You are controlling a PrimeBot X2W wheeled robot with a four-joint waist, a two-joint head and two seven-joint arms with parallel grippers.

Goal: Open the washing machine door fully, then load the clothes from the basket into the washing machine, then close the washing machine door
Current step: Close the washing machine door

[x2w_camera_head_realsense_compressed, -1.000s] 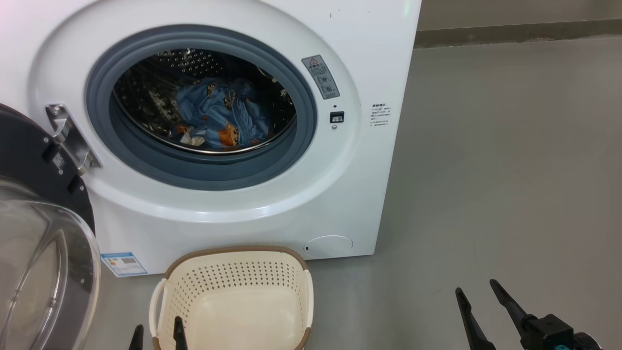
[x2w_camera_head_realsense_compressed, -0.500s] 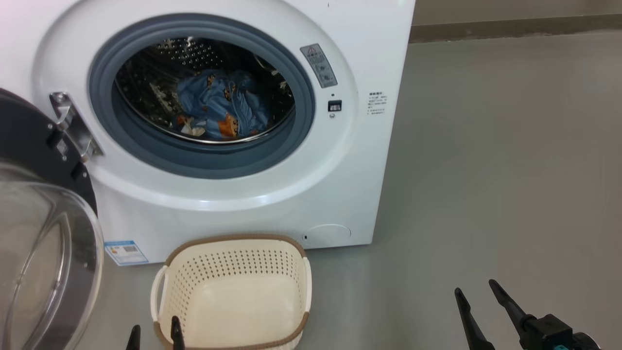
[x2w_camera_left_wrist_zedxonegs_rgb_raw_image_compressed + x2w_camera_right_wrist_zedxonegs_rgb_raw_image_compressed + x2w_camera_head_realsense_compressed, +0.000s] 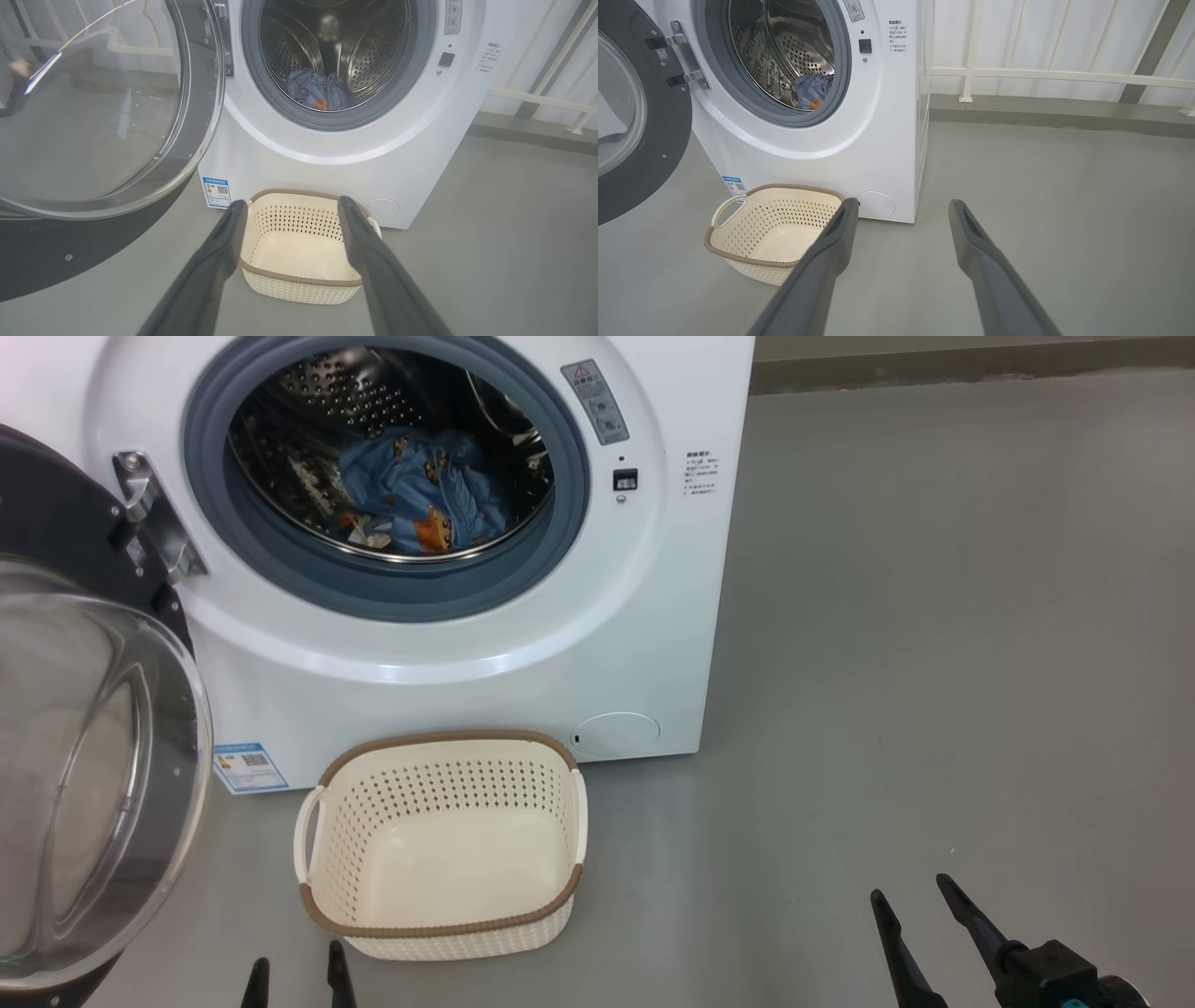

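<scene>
The white washing machine (image 3: pixel 485 663) stands with its door (image 3: pixel 84 775) swung wide open to the left, glass bowl facing out. Blue printed clothes (image 3: pixel 415 499) lie inside the steel drum, seen too as the clothes (image 3: pixel 317 91) in the left wrist view. On the floor in front sits the cream basket (image 3: pixel 439 845), with nothing in it. My left gripper (image 3: pixel 294 980) is open, up in the air and well back from the basket. My right gripper (image 3: pixel 910 901) is open over bare floor to the right, well away from the basket (image 3: pixel 770 233).
Grey floor (image 3: pixel 934 663) stretches to the right of the machine. A low kerb (image 3: pixel 1041 114) and white railing (image 3: pixel 1017 74) run along the back. The open door (image 3: pixel 93 140) juts out on the left at arm height.
The whole head view has shifted: machine and basket sit higher and further away in the picture. Both grippers stay open in the same spots.
</scene>
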